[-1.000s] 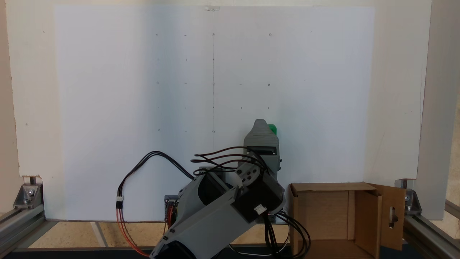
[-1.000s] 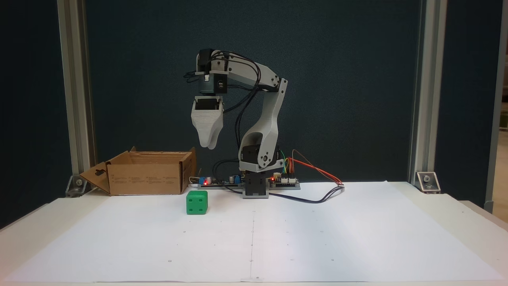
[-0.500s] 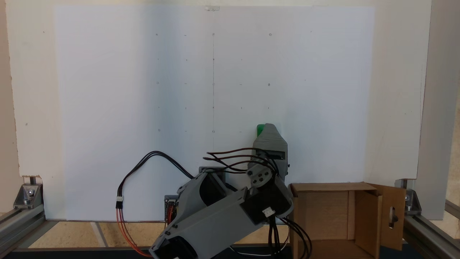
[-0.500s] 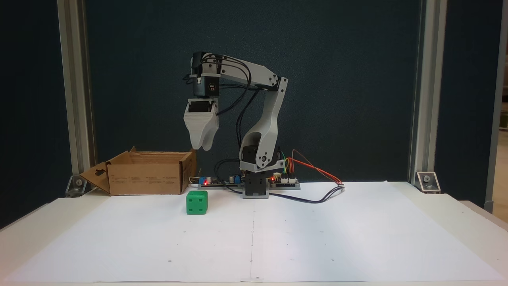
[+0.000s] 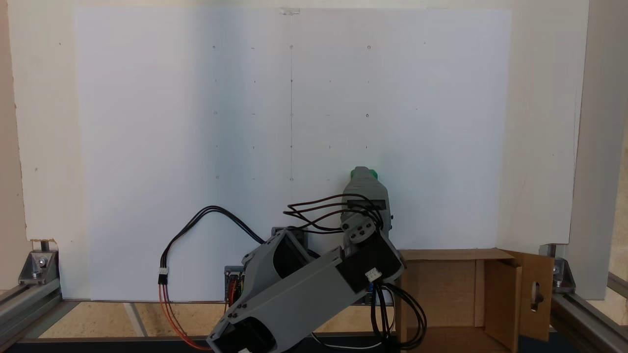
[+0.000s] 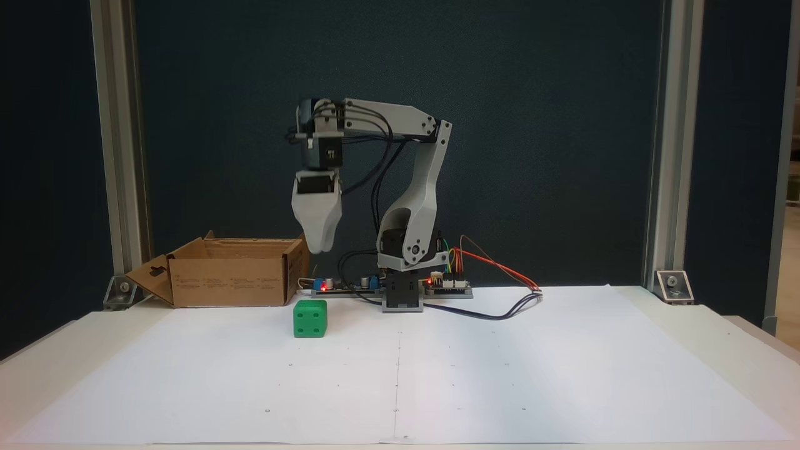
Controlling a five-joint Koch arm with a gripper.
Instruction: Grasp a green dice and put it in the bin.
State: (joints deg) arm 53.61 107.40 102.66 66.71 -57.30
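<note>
You see the dice point(image 6: 310, 318) in bright green plastic, smooth with a slight sheen. Bin point(image 6: 229, 272): brown corrugated cardboard, matt, raw cut edges. Gripper point(image 6: 320, 247): pale grey plastic, finely ribbed in layers, matt. Sheet point(image 6: 400, 369) on your table: white paper, smooth. Frame posts point(image 6: 664, 144): brushed metal, dull shine.

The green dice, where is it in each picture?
A fixed view from above: the green dice peeks out right behind the gripper tip, near the middle.
A fixed view from the front: the dice sits on the white paper, left of centre.
Shared landmark: the cardboard box nearby.
</note>
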